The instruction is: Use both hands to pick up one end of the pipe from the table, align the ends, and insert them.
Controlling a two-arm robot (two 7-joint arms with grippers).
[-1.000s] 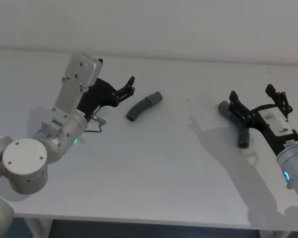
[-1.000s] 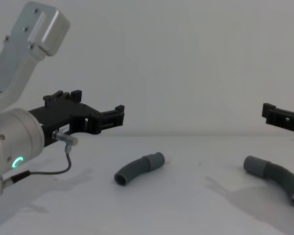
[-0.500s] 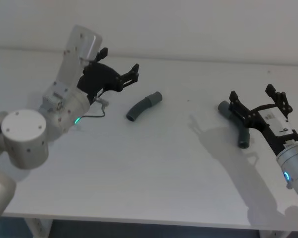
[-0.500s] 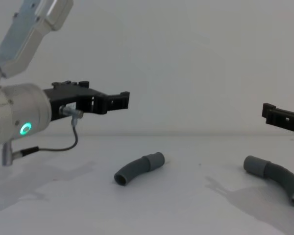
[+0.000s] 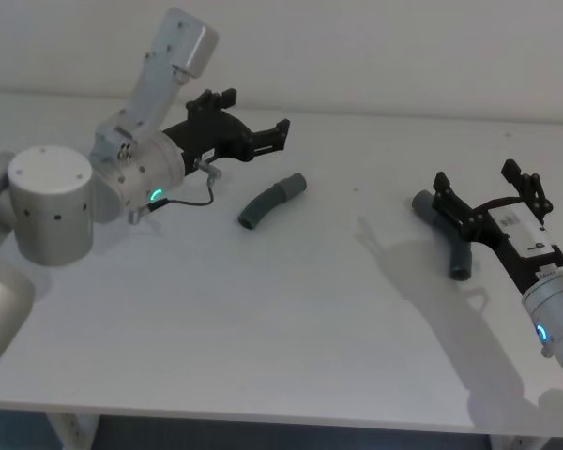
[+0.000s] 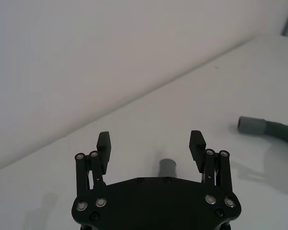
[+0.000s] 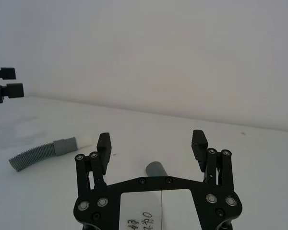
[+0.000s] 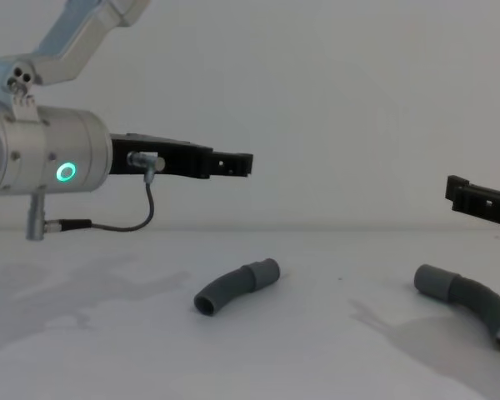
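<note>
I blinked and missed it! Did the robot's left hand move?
Yes. The left hand rose and swung toward the robot's right; in the chest view its tips now reach over the left pipe piece, which stayed put.

Left gripper [image 6: 150, 142]: jaws spread wide. In the chest view it is carried level, pointing toward the robot's right. Left wrist [image 8: 46, 162]: silver cylinder, green ring light [image 8: 65, 172] lit. The forearm link [image 5: 164, 66] rises steeply behind it.

Right gripper [image 7: 150, 140]: jaws likewise wide apart, white label [image 7: 143, 215] on its body. Right wrist [image 5: 555, 328]: low at the right edge of the head view.
</note>
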